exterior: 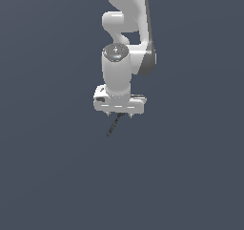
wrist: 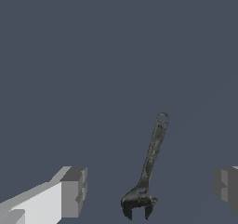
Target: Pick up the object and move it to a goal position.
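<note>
The object is a thin dark grey-black wrench (wrist: 149, 165) with a ring at one end and a forked head at the other. It lies flat on the grey floor. In the exterior view it (exterior: 113, 125) shows as a short dark stick poking out below the white gripper bar. My gripper (wrist: 148, 190) is open, with one grey fingertip (wrist: 74, 190) on each side of the wrench's forked head, apart from it. In the exterior view the gripper (exterior: 118, 114) sits right over the wrench, its fingertips barely visible under the bar.
The white arm (exterior: 126, 38) rises above the gripper toward the top of the exterior view. A plain dark grey floor (exterior: 57, 167) fills everything around.
</note>
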Motion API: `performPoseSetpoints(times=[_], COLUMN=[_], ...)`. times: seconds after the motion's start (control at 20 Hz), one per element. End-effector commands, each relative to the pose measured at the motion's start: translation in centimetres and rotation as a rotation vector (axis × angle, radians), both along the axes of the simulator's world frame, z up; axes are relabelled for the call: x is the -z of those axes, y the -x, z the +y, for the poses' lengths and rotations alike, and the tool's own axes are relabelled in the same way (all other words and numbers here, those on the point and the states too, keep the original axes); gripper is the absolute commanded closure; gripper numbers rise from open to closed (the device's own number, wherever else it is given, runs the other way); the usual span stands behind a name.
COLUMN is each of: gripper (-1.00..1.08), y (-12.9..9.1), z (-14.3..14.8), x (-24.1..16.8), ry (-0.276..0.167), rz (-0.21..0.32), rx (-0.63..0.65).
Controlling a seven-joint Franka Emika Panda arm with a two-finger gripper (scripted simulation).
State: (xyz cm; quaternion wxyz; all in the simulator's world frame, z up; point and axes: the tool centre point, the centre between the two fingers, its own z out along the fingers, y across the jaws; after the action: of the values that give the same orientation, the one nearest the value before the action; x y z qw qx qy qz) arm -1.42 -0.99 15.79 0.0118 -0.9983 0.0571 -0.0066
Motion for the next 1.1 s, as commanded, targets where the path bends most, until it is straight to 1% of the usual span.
performPoseSetpoints(times=[0.0,0.3,0.55,0.8,1.05], gripper=[-0.92,-0.92,-0.92,-0.92,-0.92], y=[0.8,3.4,5.4,6.7,7.1], z=[-0.4,-1.6,-2.5,-3.0,-3.2], x=[1.4,5.6,8.2,9.6,10.0], ry=[0.000,0.004,0.011,0.017,0.019], rz=[0.004,0.012,0.017,0.019,0.019], rx=[0.052,0.218,0.329,0.395,0.417])
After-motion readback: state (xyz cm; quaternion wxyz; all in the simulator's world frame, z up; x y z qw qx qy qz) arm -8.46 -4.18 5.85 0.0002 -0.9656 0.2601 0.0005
